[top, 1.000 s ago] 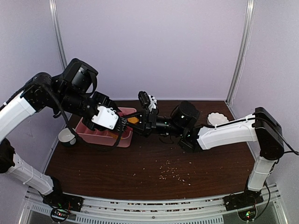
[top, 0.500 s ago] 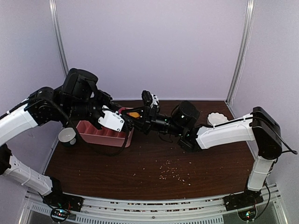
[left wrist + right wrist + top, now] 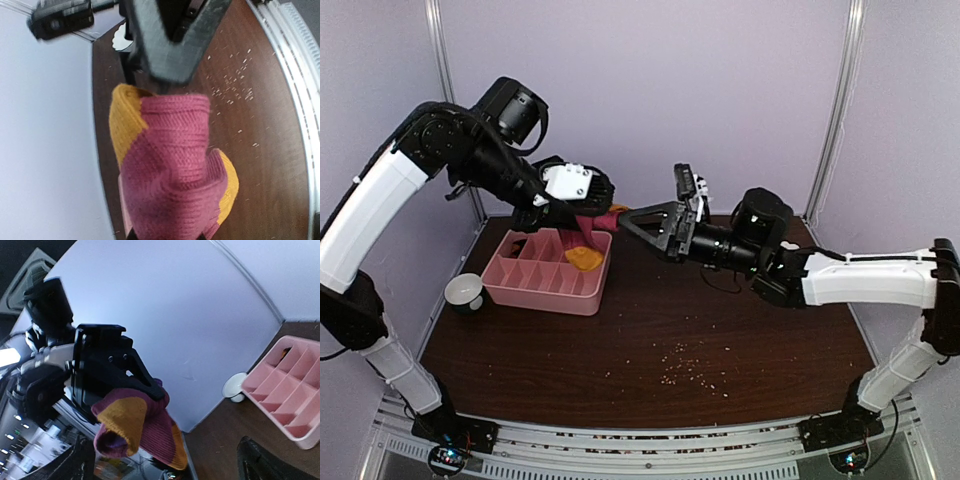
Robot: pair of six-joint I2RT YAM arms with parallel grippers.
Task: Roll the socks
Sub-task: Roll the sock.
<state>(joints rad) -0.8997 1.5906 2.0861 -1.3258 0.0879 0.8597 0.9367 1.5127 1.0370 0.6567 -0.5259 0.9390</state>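
The socks [image 3: 588, 240] are a dark red and orange knitted bundle hanging in the air over the right end of the pink tray [image 3: 535, 288]. My left gripper [image 3: 580, 213] is shut on their top and holds them up. In the left wrist view the socks [image 3: 170, 165] fill the lower middle of the frame and hide most of my left gripper [image 3: 165, 235]. My right gripper [image 3: 650, 202] is just right of the socks, open and not touching them. In the right wrist view the socks [image 3: 135, 430] hang from the black left fingers [image 3: 115, 370], ahead of my open right gripper [image 3: 170, 470].
The pink tray [image 3: 285, 390] has several compartments and sits at the back left of the dark wooden table. A white cup [image 3: 465, 292] stands left of it. Crumbs [image 3: 685, 365] lie scattered on the table's middle front. Purple walls close in the back and sides.
My left gripper has closed on the socks in the air. My right gripper has let go of them, opened wide and drawn back to the right.
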